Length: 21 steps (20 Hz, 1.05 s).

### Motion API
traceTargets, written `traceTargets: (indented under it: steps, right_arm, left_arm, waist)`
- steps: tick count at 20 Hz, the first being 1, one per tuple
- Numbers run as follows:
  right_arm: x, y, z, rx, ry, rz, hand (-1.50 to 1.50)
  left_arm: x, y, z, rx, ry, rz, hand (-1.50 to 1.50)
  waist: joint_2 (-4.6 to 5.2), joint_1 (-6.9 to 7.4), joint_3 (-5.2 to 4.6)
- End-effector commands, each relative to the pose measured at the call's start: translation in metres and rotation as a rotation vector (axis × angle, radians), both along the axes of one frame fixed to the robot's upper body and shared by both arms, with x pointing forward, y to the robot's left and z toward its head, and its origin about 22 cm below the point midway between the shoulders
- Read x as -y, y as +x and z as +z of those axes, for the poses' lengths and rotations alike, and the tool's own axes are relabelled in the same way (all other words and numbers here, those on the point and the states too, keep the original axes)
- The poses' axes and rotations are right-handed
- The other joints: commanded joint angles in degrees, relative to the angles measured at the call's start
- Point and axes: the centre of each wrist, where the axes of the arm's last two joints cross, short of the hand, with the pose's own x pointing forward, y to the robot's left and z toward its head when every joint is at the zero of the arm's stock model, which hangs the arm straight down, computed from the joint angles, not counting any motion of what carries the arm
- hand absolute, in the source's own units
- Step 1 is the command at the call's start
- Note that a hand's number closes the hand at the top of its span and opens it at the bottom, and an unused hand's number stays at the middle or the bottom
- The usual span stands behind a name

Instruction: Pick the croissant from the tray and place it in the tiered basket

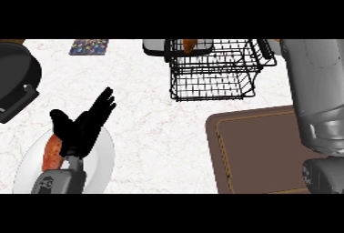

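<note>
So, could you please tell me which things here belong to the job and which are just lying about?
Job: tray, tiered basket, croissant in its top tier.
Lying about: white plate, orange food on it, black object, patterned card.

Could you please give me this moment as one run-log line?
left hand: open over white plate | right hand: not visible, only forearm | croissant: in tiered basket | tray: bare

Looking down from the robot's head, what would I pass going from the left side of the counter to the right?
White plate with the left hand above it → black wire tiered basket → brown tray → grey right forearm.
</note>
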Motion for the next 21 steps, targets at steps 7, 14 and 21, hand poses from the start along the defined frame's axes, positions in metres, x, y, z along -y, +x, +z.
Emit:
traceTargets:
  steps: [7, 14, 21]
  right_arm:
    - [0.132, -0.073, 0.001, -0.110, -0.104, 0.147, -1.50]
    - [0.218, -0.167, 0.023, -0.132, -0.135, 0.179, -1.50]
    - [0.283, -0.267, 0.023, -0.091, -0.119, 0.135, -1.50]
  left_arm:
    - [-0.013, -0.007, -0.006, -0.011, 0.003, 0.060, 0.00]
    - [-0.010, -0.004, -0.005, -0.008, 0.006, 0.051, 0.00]
    - [0.001, -0.021, -0.008, -0.011, 0.008, 0.015, 0.00]
  waist:
    - [-0.81, -3.37, 0.04]
    - [-0.44, -2.99, 0.00]
    - [0.05, -0.83, 0.02]
